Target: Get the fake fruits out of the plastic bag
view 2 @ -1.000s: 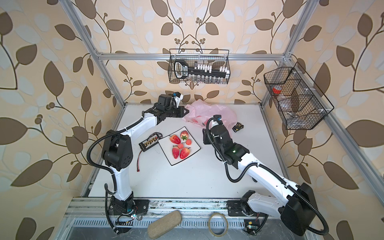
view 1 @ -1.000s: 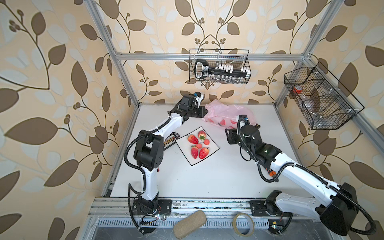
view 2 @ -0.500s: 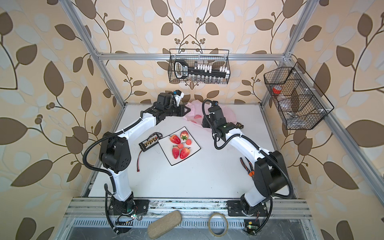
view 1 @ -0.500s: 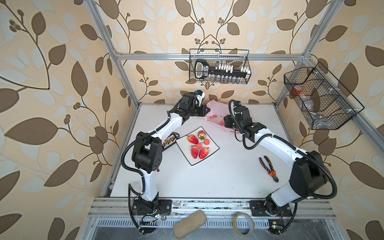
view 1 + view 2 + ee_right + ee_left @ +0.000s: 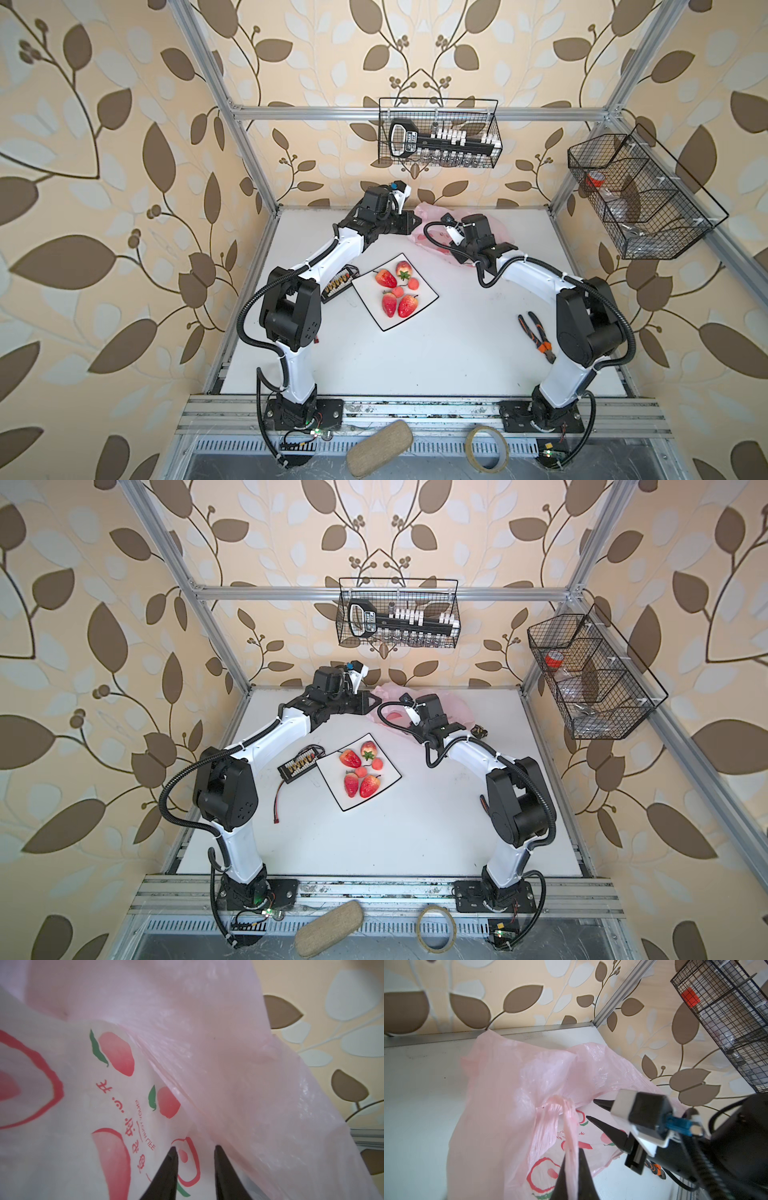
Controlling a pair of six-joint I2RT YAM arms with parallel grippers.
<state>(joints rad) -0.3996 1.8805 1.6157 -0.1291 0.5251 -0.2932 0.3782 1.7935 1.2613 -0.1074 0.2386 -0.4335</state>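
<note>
The pink plastic bag (image 5: 500, 232) (image 5: 457, 708) lies at the back of the table. My left gripper (image 5: 572, 1153) (image 5: 411, 222) is shut on a twisted handle loop (image 5: 562, 1113) and holds it up. My right gripper (image 5: 195, 1148) (image 5: 591, 1109) is partly open, its fingers reaching into the bag's mouth with nothing between them. Both wrist views show only printed red shapes on the bag film. Several fake fruits, strawberries (image 5: 385, 278) (image 5: 350, 758) and cherries (image 5: 413, 284), lie on the white square plate (image 5: 428, 297) (image 5: 388, 777). In both top views the right fingertips are hidden under the wrist.
Orange-handled pliers (image 5: 536, 336) lie by the right arm's base. A connector board (image 5: 301, 764) with wires sits left of the plate. Wire baskets hang on the back wall (image 5: 438, 139) and on the right frame (image 5: 640, 195). A small dark object (image 5: 478, 730) lies beside the bag.
My right arm has swung from beside the plate up to the bag, and its jaws have narrowed somewhat. My left gripper has kept hold of the handle in place.
</note>
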